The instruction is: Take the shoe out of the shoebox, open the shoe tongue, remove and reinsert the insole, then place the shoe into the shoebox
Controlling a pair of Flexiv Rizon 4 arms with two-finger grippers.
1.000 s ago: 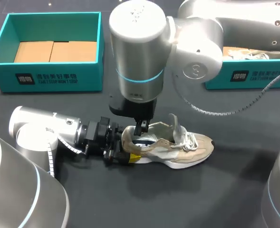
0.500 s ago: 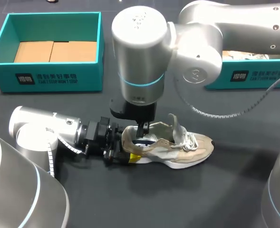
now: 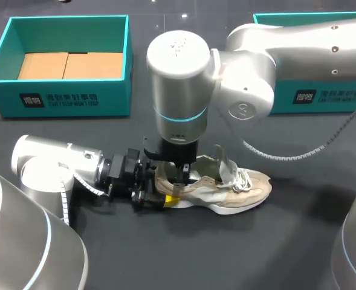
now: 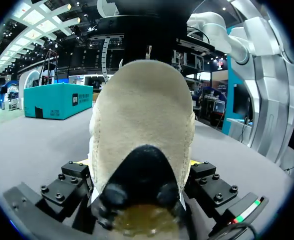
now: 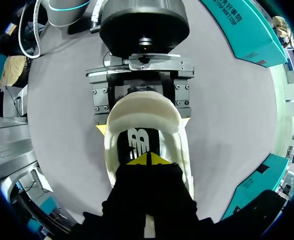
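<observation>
Head view puts the shoe on its sole on the table, well apart from the open shoebox at the back. My left gripper is clamped on the heel from both sides. My right gripper stands inside the shoe's opening, tips together down on the insole; whether they pinch its edge I cannot tell. I judge this to be the insole removal. I'd hold the heel firm, make sure the tips have the insole alone, not the lining, and lift slowly, peeling from the heel end.
</observation>
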